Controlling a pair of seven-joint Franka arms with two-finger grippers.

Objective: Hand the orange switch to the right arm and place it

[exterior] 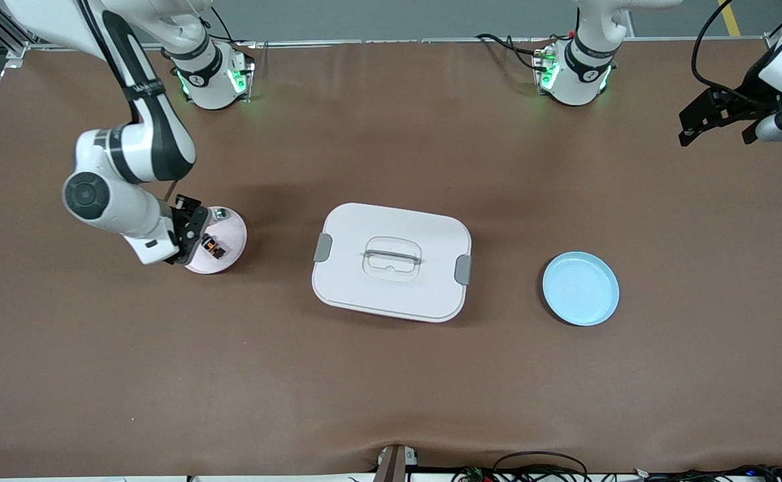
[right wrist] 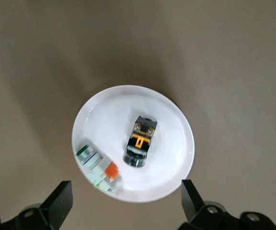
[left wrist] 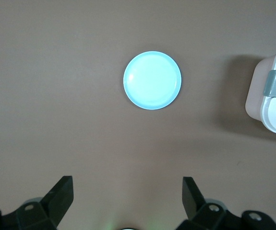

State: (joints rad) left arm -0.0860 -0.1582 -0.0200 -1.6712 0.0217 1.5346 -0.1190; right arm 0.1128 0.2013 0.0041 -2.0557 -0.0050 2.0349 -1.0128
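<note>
The orange switch (exterior: 213, 248), a tiny black block with an orange patch, lies on a small pale pink plate (exterior: 232, 231) toward the right arm's end of the table. In the right wrist view the switch (right wrist: 140, 141) lies near the middle of the plate (right wrist: 171, 143). My right gripper (exterior: 187, 233) is moving well above the plate's edge, open and empty, its jaws (right wrist: 126, 190) spread wider than the switch and clear of it. My left gripper (exterior: 719, 130) waits open and empty, high over the left arm's end of the table; it also shows in the left wrist view (left wrist: 127, 188).
A small whitish-clear part (right wrist: 98, 167) with red and green bits lies beside the switch on the same plate. A white lidded box (exterior: 391, 261) with grey clasps stands mid-table. A light blue plate (exterior: 580, 288) lies toward the left arm's end, seen in the left wrist view (left wrist: 152, 80).
</note>
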